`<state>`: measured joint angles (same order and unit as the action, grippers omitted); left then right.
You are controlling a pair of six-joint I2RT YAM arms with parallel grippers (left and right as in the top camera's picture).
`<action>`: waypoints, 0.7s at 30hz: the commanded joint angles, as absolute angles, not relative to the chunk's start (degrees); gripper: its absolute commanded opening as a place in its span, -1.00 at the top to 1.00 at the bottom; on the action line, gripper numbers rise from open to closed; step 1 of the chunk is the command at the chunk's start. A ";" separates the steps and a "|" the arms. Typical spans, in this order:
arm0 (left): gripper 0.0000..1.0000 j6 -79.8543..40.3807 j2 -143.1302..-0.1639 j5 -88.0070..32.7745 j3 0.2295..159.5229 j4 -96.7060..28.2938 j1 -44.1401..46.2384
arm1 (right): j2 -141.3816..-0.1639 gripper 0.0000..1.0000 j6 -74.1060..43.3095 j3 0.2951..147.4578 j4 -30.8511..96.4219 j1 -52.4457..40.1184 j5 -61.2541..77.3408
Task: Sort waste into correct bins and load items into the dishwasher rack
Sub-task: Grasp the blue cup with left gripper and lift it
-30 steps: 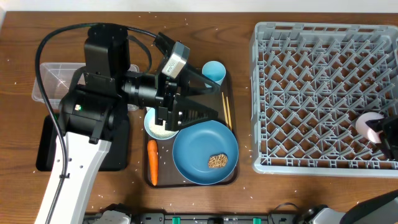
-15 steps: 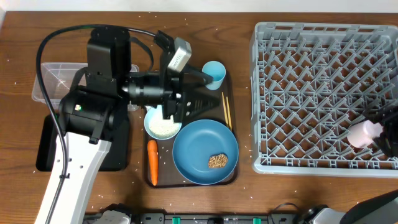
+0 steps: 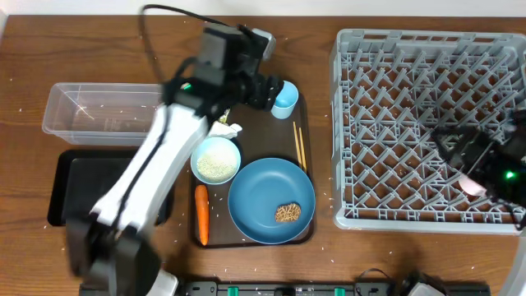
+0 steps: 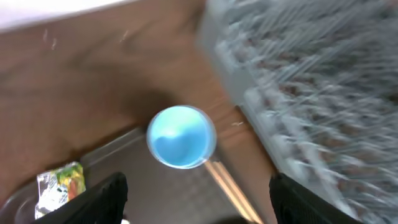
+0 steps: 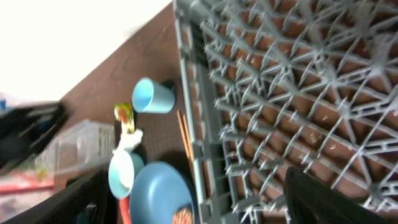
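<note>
Brown wood counter (image 3: 25, 49). Far left: clear tub (image 3: 57, 123), w/ black tray (image 3: 62, 193) just nearer. Ctr: dark brown serving tray (image 3: 267, 136). Right: big grey rack (image 3: 341, 123), apart from serving tray. White rice grains (image 3: 18, 105) scattered on bare wood.

left arm (image 3: 140, 193) motion-blurred, pinkish cup (image 3: 471, 182) half hidden

The rack (image 3: 339, 123) sits right; tub (image 3: 99, 111) left, shallow tray (image 3: 74, 185) before it. Between, the serving tray (image 3: 263, 136) carries cup (image 3: 285, 97) at back, chopsticks (image 3: 299, 144), bowl (image 3: 215, 160), carrot (image 3: 201, 215), plate (image 3: 271, 197) in front.
</note>
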<state>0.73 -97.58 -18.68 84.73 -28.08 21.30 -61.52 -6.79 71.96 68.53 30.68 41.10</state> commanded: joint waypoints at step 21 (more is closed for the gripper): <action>0.35 -6.33 -118.67 -11.09 85.36 -18.85 21.26 | -61.87 -0.69 -6.57 71.88 75.05 26.92 31.24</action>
<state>-6.24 -118.85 -11.53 84.73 -18.81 21.19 -61.87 -6.98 71.94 75.00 27.40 31.42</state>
